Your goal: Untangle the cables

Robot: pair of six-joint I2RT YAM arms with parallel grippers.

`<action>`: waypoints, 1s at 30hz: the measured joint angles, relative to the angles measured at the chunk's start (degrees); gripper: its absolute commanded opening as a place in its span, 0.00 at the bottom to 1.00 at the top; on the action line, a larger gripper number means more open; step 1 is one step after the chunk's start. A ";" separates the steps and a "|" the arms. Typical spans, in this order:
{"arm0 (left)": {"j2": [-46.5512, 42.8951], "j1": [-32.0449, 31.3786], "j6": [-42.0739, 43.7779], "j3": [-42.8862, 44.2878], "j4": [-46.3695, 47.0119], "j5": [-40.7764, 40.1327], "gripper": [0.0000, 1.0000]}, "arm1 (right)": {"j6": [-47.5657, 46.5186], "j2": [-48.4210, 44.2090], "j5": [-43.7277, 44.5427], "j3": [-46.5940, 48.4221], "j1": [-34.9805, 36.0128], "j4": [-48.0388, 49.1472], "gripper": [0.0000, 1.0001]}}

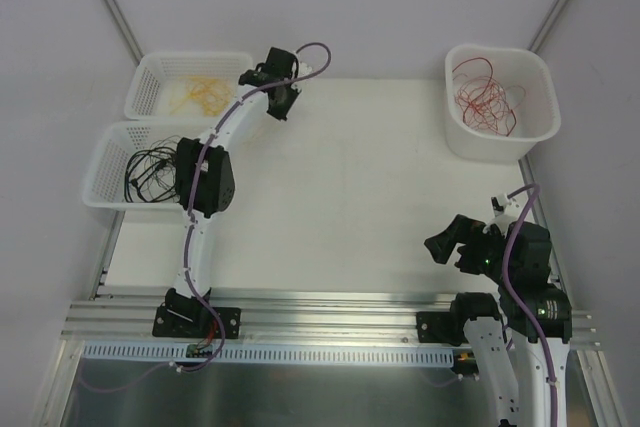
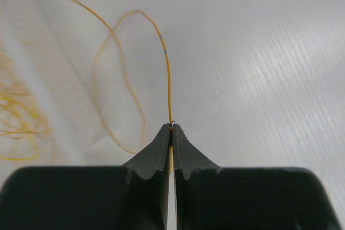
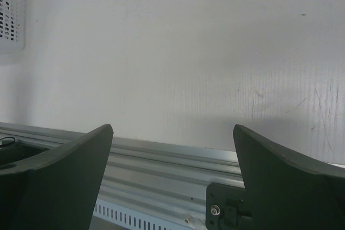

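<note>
My left gripper (image 1: 282, 107) hangs just right of the far-left basket (image 1: 190, 57), which holds a tangle of yellow cables (image 1: 205, 94). In the left wrist view the left gripper (image 2: 171, 129) is shut on one thin yellow cable (image 2: 167, 74). That cable loops up and back toward the blurred yellow tangle (image 2: 19, 114) at the left. Black cables (image 1: 150, 172) lie in the nearer left basket (image 1: 100, 162). Red cables (image 1: 485, 97) lie in the white tub (image 1: 540, 77) at the far right. My right gripper (image 1: 445, 245) stands open near the front right, and in its wrist view the right gripper (image 3: 172, 133) has nothing between its fingers.
The left arm's elbow (image 1: 205, 179) hangs over the right side of the nearer basket. A metal rail (image 1: 330, 317) runs along the table's front edge, also in the right wrist view as the rail (image 3: 161, 165). White table surface (image 1: 350, 177) lies between the baskets and the tub.
</note>
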 measured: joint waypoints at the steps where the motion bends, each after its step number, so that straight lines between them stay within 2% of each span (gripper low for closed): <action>1: -1.05 0.24 0.20 2.80 -0.13 -1.57 0.00 | -0.02 0.02 0.00 0.00 0.00 0.00 0.99; 6: -8.72 3.87 -1.01 13.51 5.92 -8.85 0.00 | -0.04 0.07 0.02 0.02 0.00 -0.04 0.99; 12: -14.62 16.13 -6.91 16.74 13.97 -15.02 0.00 | -0.09 0.07 0.04 0.07 0.00 -0.52 1.00; 17: -11.28 22.03 -11.45 13.46 14.97 -14.99 0.00 | -0.11 0.07 0.09 0.07 0.00 -1.18 0.99; 25: -0.52 22.53 -14.34 6.75 12.07 -9.94 0.04 | -0.11 0.11 0.26 0.07 0.00 -1.38 1.00; 30: 0.52 23.78 -18.29 6.84 11.45 -4.13 0.08 | -0.11 0.28 0.24 0.07 0.00 -1.38 1.00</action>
